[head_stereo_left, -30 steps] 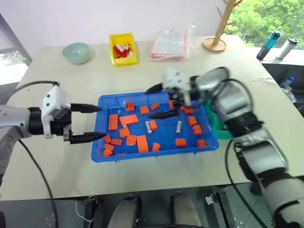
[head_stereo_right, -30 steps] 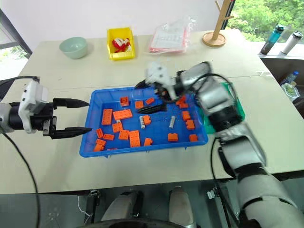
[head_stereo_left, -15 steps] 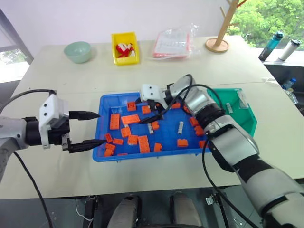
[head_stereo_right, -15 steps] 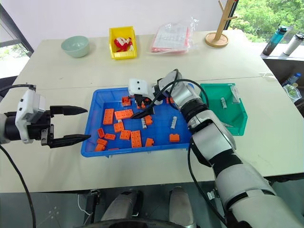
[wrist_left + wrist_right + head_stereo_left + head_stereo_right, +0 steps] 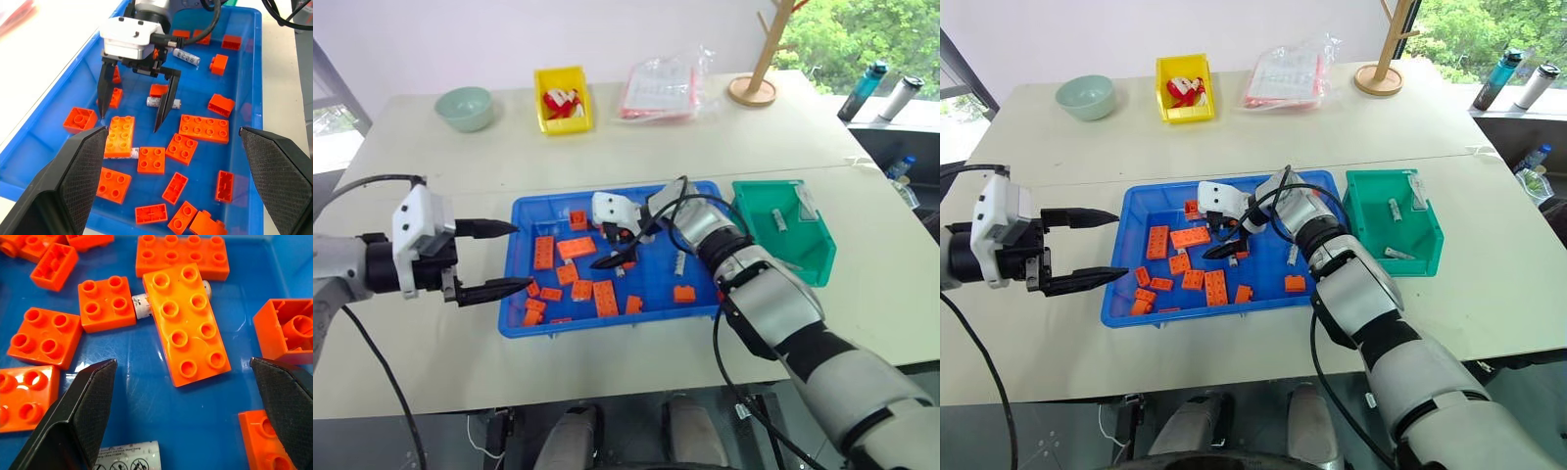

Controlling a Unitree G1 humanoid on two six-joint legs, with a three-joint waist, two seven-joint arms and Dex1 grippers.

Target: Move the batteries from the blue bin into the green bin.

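- The table point(image 5: 607, 157) carries the blue bin point(image 5: 522, 323) near its front edge, towards the middle.
- The green bin point(image 5: 822, 257) sits just beside the blue bin's right side; at least two batteries lie inside it, one point(image 5: 1394, 209) near the back wall.
- The left gripper point(image 5: 492, 258) hangs just outside the blue bin's left rim, its two fingers spread wide, nothing between them.
- The right gripper point(image 5: 132, 102) is low over the blue bin's middle, fingers apart and empty, tips pointing down among the orange bricks point(image 5: 606, 297).
- In the blue bin, one battery point(image 5: 163, 102) lies between the right gripper's fingers, another point(image 5: 139, 305) is partly under a long brick point(image 5: 187, 324), and a third point(image 5: 680, 261) lies further right.
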